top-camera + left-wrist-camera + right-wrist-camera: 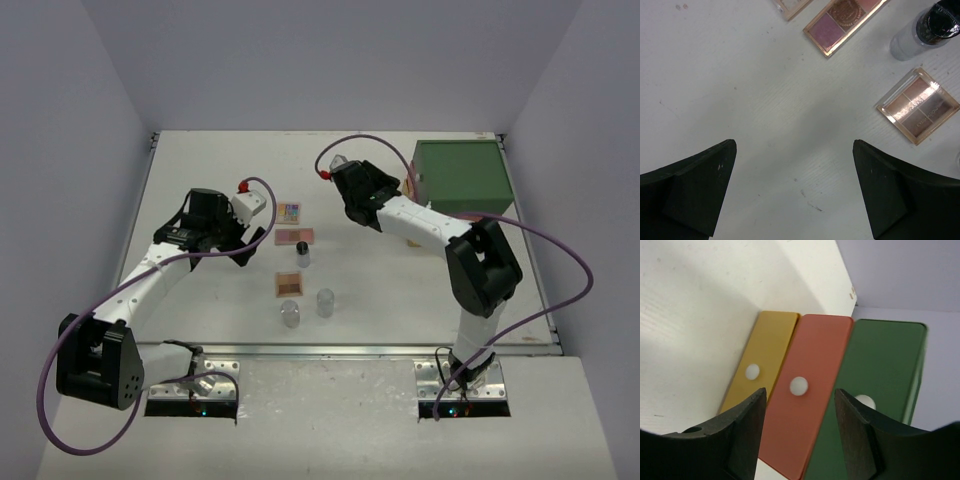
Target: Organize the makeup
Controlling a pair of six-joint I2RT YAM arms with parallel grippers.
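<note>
Three flat palettes lie mid-table: a multicoloured one (290, 211), a pink one (294, 237) and a brown one (289, 283). A black-capped bottle (302, 253) stands between them. Two clear round jars (291, 315) (325, 302) stand nearer the front. No brown bottles show. My left gripper (235, 250) is open and empty just left of the palettes. Its wrist view shows the pink palette (842, 20), brown palette (917, 105) and bottle (927, 30) ahead of it (794, 143). My right gripper (385, 187) is open and empty (800, 391), facing the box.
A green-topped box (460, 172) stands at the back right. The right wrist view shows its shut yellow drawer (767, 345) and orange drawer (820, 355), each with a white knob, beside a green front (885, 370). White walls enclose the table on three sides.
</note>
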